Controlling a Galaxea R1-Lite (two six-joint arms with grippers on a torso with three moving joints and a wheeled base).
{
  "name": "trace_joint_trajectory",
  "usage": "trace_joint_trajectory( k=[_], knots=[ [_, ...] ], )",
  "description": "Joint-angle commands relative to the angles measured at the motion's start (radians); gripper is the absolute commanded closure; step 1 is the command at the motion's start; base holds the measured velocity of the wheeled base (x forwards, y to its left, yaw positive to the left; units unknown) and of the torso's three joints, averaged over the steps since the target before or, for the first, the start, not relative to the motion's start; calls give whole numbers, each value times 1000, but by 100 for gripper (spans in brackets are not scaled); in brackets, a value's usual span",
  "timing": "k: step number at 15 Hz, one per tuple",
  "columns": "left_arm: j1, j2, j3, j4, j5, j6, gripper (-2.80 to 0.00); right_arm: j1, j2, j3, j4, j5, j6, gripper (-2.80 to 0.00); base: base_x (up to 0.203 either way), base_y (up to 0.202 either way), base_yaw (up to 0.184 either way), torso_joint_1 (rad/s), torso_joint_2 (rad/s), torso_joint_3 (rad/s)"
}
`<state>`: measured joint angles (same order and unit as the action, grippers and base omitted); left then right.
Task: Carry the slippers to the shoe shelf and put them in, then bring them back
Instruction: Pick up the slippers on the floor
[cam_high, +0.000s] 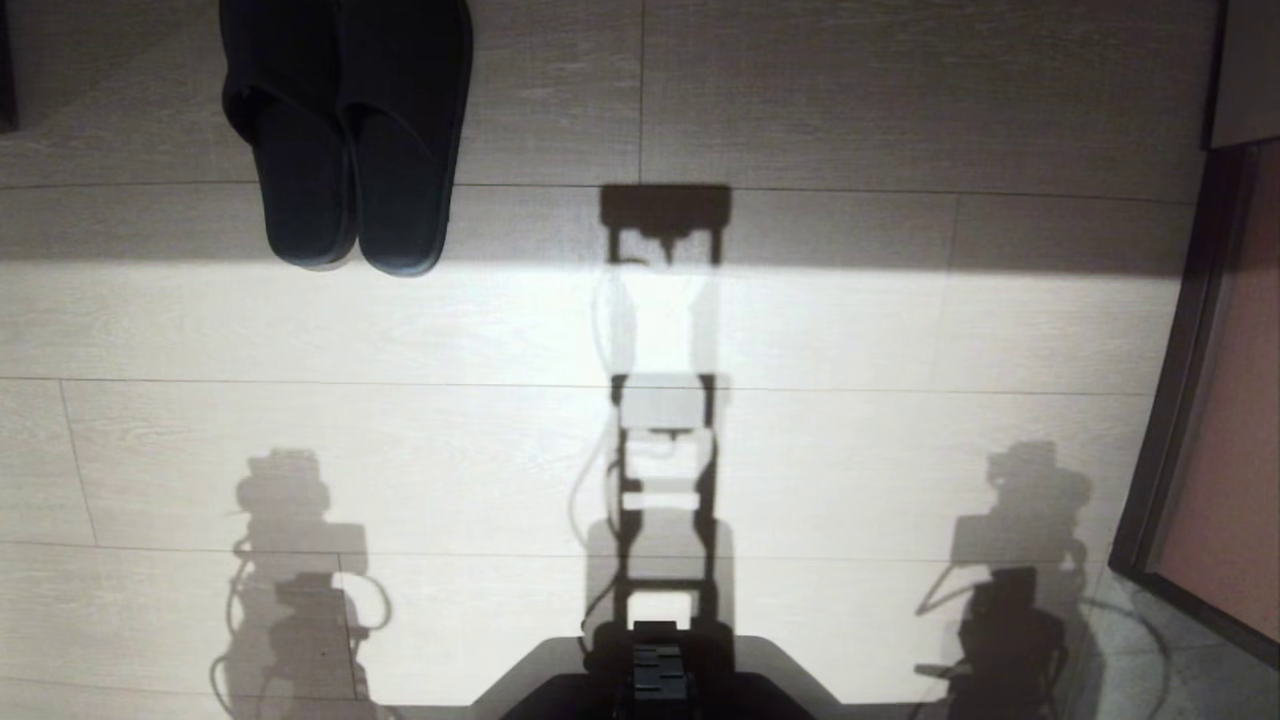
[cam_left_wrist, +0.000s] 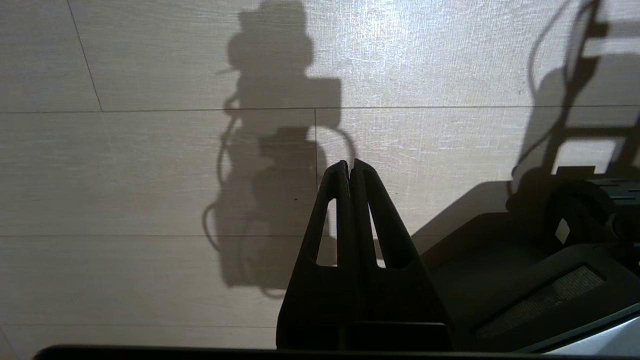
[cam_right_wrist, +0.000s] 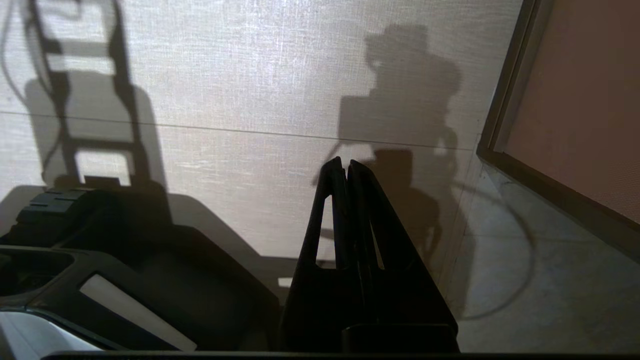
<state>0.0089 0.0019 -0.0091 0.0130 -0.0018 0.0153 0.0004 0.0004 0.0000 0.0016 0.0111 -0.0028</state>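
The slippers (cam_high: 345, 130), a dark pair lying side by side on the pale wood-grain floor, show at the top left of the head view with their heels toward me. No shoe shelf is in view. My left gripper (cam_left_wrist: 349, 165) hangs over bare floor beside my base, shut with nothing between its fingers. My right gripper (cam_right_wrist: 345, 164) hangs the same way on the other side, also shut and empty. Neither arm appears in the head view; only their shadows fall on the floor, far short of the slippers.
My dark base (cam_high: 655, 680) fills the bottom middle of the head view. A dark-framed brownish panel (cam_high: 1225, 450) stands at the right edge, also in the right wrist view as a panel (cam_right_wrist: 575, 100), with grey tile (cam_right_wrist: 550, 280) before it.
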Motion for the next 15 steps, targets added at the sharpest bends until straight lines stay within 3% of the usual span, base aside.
trace_joint_trajectory(
  k=[1, 11, 12, 13, 15],
  knots=[
    [0, 0, 0, 1, 0, 0, 0, 0, -2, 0, 0, 0, 0, 0, 0, 0, 0, -2, 2, -31],
    [0, -1, 6, -14, 3, 3, 0, 0, -2, 0, 0, 0, 0, 0, 0, 0, 0, 0, 0, 0],
    [0, -1, 4, -6, -1, 17, 0, 0, -2, 0, 0, 0, 0, 0, 0, 0, 0, 0, 0, 0],
    [0, -1, 2, -4, -6, 76, 0, 0, -2, 0, 0, 1, 0, 0, 0, 0, 0, 0, 0, 0],
    [0, 42, -20, 1, -36, 103, 0, 1, 0, 0, 0, 0, 0, 0, 0, 0, 0, 0, 0, 0]
  ],
)
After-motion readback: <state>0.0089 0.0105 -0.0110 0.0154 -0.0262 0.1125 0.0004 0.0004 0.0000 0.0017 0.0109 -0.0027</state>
